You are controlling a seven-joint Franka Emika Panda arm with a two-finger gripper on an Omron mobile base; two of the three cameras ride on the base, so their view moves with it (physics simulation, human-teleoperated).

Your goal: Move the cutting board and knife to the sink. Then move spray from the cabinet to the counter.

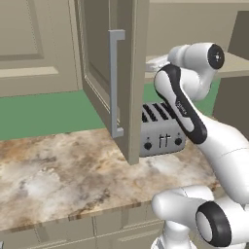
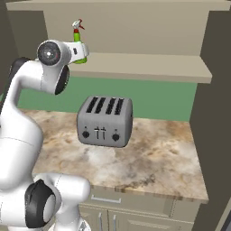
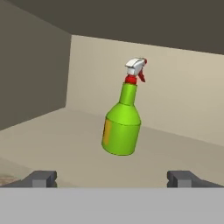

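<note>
The spray (image 3: 122, 124), a green bottle with a yellow label, white trigger head and red nozzle, stands on the inner shelf (image 2: 149, 67) of the open cabinet. In the right base view the spray (image 2: 77, 35) rises just behind my white hand. My gripper (image 3: 113, 179) is open, its fingertips (image 3: 41, 178) set wide apart a short way in front of the bottle, and it touches nothing. The marbled counter (image 2: 158, 153) lies below the shelf. The cutting board, knife and sink are out of view.
A grey toaster (image 2: 104, 121) sits on the counter under the shelf. The open cabinet door (image 1: 129, 73), with its long grey bar handle (image 1: 115, 82), juts out over the counter left of my arm. A dark side panel (image 2: 216, 113) closes the right.
</note>
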